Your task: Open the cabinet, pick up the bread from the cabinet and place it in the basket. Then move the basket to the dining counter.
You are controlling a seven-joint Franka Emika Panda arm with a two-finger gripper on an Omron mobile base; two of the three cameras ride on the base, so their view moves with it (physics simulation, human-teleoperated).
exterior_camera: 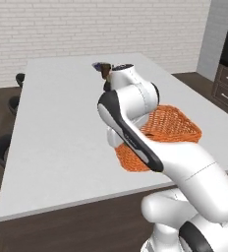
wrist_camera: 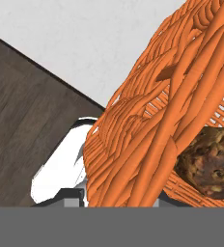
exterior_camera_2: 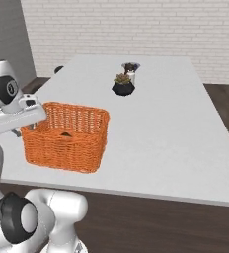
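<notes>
The orange woven basket [exterior_camera: 174, 125] [exterior_camera_2: 67, 143] stands on the white dining counter [exterior_camera: 62, 123] [exterior_camera_2: 161, 133], close to its near edge. My gripper [exterior_camera_2: 31, 126] is at the basket's left rim and is open around the wicker wall. In the hand view that wall [wrist_camera: 147, 120] runs right past the camera. Behind it the brown, crusty bread [wrist_camera: 210, 164] lies inside the basket. From the left base view my own arm hides the gripper. A brown cabinet is in view at the right.
A small dark pot with a plant [exterior_camera_2: 123, 87] [exterior_camera: 104, 70] and a cup [exterior_camera_2: 130, 68] stand at the far middle of the counter. Dark round stools [exterior_camera: 2, 147] line its left side. Brown drawers [exterior_camera: 227, 88] are at the right, and dark wood floor lies below the near edge.
</notes>
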